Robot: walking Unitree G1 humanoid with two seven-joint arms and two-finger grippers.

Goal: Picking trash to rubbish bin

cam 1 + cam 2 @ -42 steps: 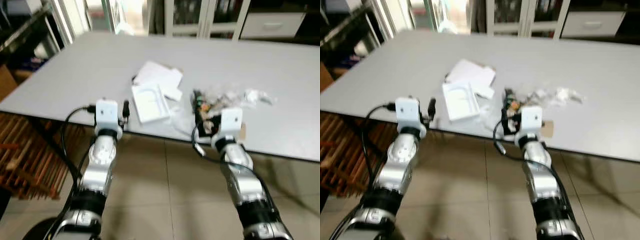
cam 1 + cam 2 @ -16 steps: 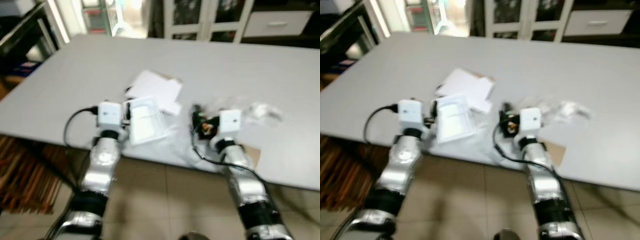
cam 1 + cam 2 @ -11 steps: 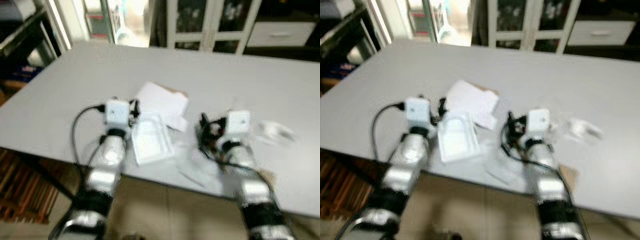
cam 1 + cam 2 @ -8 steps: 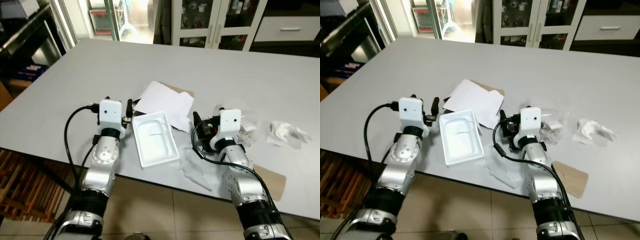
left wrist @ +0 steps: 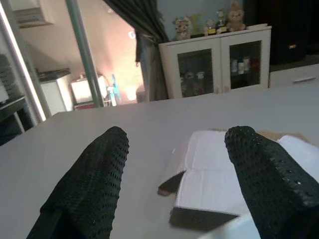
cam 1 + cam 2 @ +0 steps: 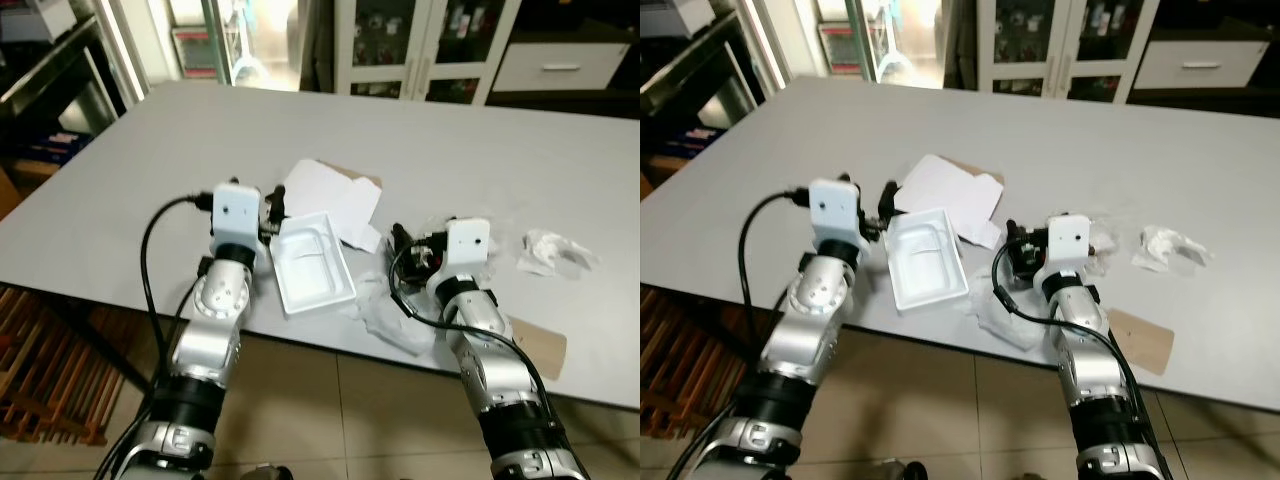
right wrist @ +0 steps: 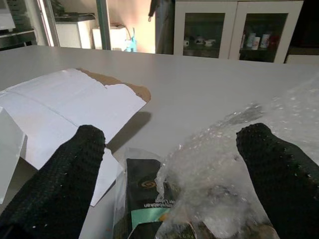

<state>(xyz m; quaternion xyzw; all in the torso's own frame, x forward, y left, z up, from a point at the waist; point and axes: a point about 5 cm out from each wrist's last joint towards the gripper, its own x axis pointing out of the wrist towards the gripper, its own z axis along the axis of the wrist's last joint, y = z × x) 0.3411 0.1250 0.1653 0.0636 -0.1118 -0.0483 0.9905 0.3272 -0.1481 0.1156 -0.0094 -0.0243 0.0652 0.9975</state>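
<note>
Trash lies on the grey table (image 6: 180, 140). There is a white foam tray (image 6: 312, 262), a white sheet of card (image 6: 335, 198) behind it, and a clear wrapper with a dark packet (image 7: 144, 196) beside bubble wrap (image 7: 224, 174). A crumpled plastic piece (image 6: 555, 250) lies further right. My left gripper (image 6: 272, 208) stands open at the tray's far left corner, and its fingers (image 5: 94, 179) frame the card sheet (image 5: 224, 174). My right gripper (image 6: 408, 250) is open, its fingers (image 7: 60, 184) spread wide on either side of the wrapper and bubble wrap.
A brown card piece (image 6: 538, 345) and a thin plastic film (image 6: 385, 320) lie at the near table edge. White glass-door cabinets (image 6: 420, 50) stand beyond the table, and a dark shelf (image 6: 40, 80) at the left. A wooden rack (image 6: 40, 370) sits on the floor under the table's left side.
The view has come closer to the table and sharpened. Both arms now reach over the near edge, the left gripper further forward beside the tray.
</note>
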